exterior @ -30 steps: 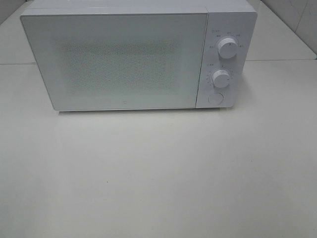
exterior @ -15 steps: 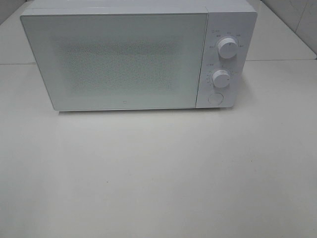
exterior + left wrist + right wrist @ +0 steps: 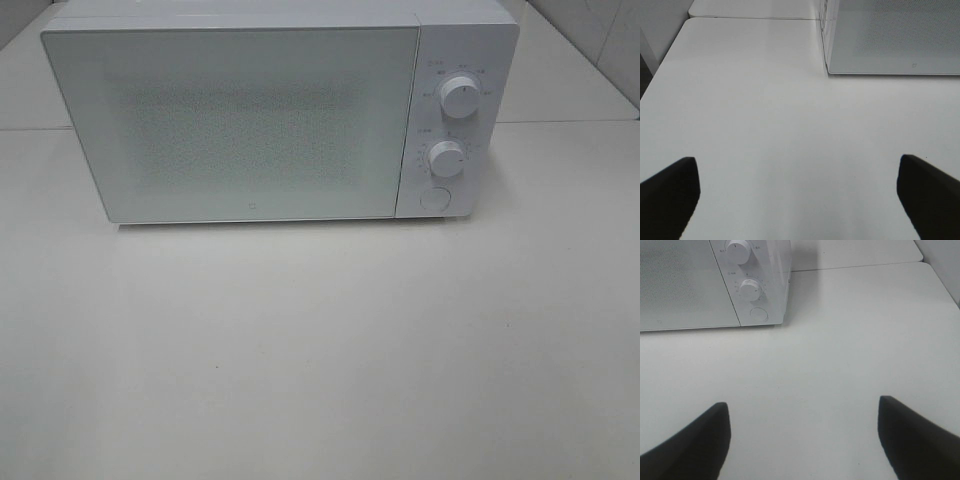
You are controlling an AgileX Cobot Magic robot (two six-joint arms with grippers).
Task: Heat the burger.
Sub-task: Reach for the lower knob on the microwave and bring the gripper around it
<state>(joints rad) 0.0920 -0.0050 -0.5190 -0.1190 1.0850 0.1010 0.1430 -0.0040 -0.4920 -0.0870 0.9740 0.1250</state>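
Ahead of the fingers [image 3: 670,195], the microwave [image 3: 250,120] stands door shut, unchanged from a second ago; left gripper [image 3: 796,165] and right gripper [image 3: 802,405] gape wide over the table [image 3: 320,350], grasping nothing; the burger shows in no view.

Right hand [image 3: 802,402] wide apart over white table [image 3: 855,335], closed microwave [image 3: 685,290] beyond.

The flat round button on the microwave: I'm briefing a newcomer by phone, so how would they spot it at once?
Find the white microwave on the table, then the control strip to the right of its closed door. The button sits lowest there, below the upper knob and the lower knob. Unlike those raised dials, it is flat, with no printed marks around it.
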